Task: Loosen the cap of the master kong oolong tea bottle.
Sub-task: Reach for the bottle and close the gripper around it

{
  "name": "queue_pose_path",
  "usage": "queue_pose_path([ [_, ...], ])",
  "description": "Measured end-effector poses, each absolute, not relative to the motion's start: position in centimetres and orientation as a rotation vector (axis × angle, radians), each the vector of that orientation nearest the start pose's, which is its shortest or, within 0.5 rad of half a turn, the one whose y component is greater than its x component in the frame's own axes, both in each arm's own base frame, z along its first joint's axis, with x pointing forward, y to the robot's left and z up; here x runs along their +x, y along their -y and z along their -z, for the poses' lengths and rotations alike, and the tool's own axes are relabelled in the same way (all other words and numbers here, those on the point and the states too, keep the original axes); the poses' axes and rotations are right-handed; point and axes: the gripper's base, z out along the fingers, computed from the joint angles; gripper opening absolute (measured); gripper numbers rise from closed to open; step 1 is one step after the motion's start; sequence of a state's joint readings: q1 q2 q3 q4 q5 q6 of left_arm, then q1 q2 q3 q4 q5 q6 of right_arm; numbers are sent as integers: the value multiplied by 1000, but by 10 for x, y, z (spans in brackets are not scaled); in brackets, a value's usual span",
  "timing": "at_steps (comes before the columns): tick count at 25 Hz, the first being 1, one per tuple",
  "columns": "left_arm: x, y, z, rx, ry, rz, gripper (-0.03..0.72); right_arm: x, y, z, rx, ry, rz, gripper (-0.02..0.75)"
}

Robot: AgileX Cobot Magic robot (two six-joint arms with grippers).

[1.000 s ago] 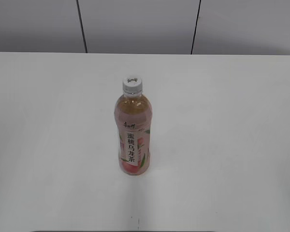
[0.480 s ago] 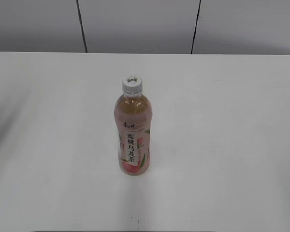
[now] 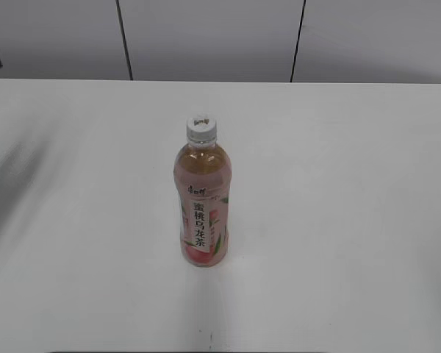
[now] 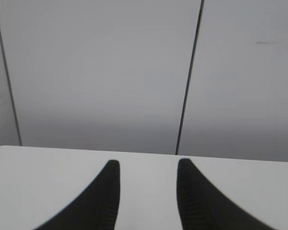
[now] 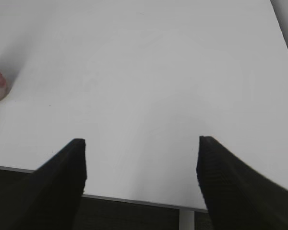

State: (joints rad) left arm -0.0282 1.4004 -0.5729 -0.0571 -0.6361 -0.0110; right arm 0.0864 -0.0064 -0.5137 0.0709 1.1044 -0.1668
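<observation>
1. Master kong oolong tea bottle (image 3: 203, 213) stands upright near the middle of the white counter (image 3: 338, 220), its pink peach label and white strip of Chinese characters facing the exterior camera.
2. The white ribbed cap (image 3: 202, 129) sits on the bottle's neck, dark logo on top; nothing touches it.
3. The left gripper (image 4: 148, 165) hangs over the counter facing a grey panelled wall (image 4: 96, 72), its jaws spread apart and empty.
4. The right gripper (image 5: 141, 141) hovers over the counter's near edge, jaws spread wide and empty; the bottle's base shows only at that view's far left edge, well apart from it.
</observation>
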Motion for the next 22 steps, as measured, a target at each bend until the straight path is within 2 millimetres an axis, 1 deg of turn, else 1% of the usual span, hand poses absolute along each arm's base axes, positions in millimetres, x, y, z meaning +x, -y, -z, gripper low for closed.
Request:
queue_pose_path([
  [3,297,13,-221,23,-1635,100,246,-10,-5,-278,-267,-2049,-36,546],
  [4,301,17,-212,57,-1629,127,246,-10,-5,-278,-267,-2049,-36,546],
  [6,307,24,-200,122,-1577,196,246,-10,-5,-278,-267,-2049,-36,546],
  [8,309,33,-192,168,-1532,301,256,-10,-5,-278,-267,-2049,-36,546],
  [10,307,40,-190,180,-1515,415,279,-10,-5,-278,-267,-2049,-36,546],
  [12,304,47,-190,232,-1512,493,316,-10,-5,-278,-267,-2049,-36,546],
  [14,300,54,-189,320,-1512,549,360,-10,-5,-278,-267,-2049,-36,546],
  [19,289,69,-184,547,-1519,637,534,-10,-5,-278,-267,-2049,-36,546],
  [22,281,76,-180,663,-1531,707,577,-10,-5,-278,-267,-2049,-36,546],
])
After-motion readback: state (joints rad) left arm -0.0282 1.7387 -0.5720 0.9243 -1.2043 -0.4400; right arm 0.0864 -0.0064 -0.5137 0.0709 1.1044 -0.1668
